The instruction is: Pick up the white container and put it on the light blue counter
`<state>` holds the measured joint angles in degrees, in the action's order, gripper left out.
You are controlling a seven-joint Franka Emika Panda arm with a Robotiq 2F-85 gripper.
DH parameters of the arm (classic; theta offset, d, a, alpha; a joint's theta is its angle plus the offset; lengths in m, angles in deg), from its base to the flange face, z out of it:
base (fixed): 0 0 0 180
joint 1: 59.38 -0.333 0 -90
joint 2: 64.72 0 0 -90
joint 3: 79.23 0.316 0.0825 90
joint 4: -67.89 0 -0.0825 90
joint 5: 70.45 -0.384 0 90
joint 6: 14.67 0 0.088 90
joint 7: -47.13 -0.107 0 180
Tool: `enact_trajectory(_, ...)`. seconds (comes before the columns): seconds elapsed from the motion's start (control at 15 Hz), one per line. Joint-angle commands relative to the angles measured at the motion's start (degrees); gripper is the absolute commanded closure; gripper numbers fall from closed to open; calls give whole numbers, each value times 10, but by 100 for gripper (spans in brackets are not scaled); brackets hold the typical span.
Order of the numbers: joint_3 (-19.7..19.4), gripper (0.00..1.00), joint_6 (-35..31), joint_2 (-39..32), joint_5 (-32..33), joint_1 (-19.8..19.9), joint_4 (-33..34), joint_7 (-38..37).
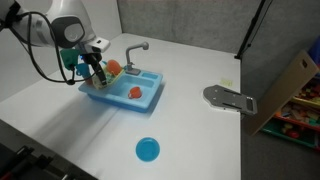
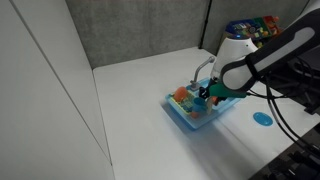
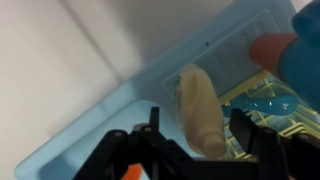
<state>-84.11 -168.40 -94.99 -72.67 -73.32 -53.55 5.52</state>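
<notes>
Viewing both exterior views, we log the arm [image 1: 55,30] folded at the elbow, wrist pointing steeply down. The gripper [image 1: 95,72] sits low over the 9 o'clock end of the light blue counter [image 1: 150,90].

In the wrist view the jaws stand partly apart. The white container [image 3: 198,105] lies between them on the counter, with a clear gap on its 9 o'clock side. We cannot tell whether the finger [image 3: 255,140] at 3 o'clock touches it. Nothing looks clamped.

Materials:
- The container is cream-white, smooth, elongated and slightly lumpy, and blurred this close.
- The counter is glossy moulded plastic, rectangular, with a raised rim.
- A grey faucet [image 1: 137,48] stands at its 12 o'clock edge.
- An orange-red item [image 1: 134,92] lies inside the rim.
- The table [image 1: 200,140] is matte white.

Room:
- In the wrist view the container lies near the counter's long rim, at 10 o'clock of it.
- A round blue disc [image 1: 147,150] lies at 6 o'clock of the sink unit, well apart.
- A flat grey metal plate [image 1: 228,98] lies at 3 o'clock near the table edge, beside a wooden rack of toy bins [image 1: 290,80].
</notes>
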Motion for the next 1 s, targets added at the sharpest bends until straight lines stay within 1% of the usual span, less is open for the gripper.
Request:
enact_trajectory(0.0,5,0,15,11,-9,3,3,3)
enact_trajectory(0.13,8,0,12,23,-9,5,-6,7)
enact_trajectory(0.53,-1,0,2,65,4,-1,-34,0)
enact_trajectory(0.93,-2,0,3,131,17,16,-73,27)
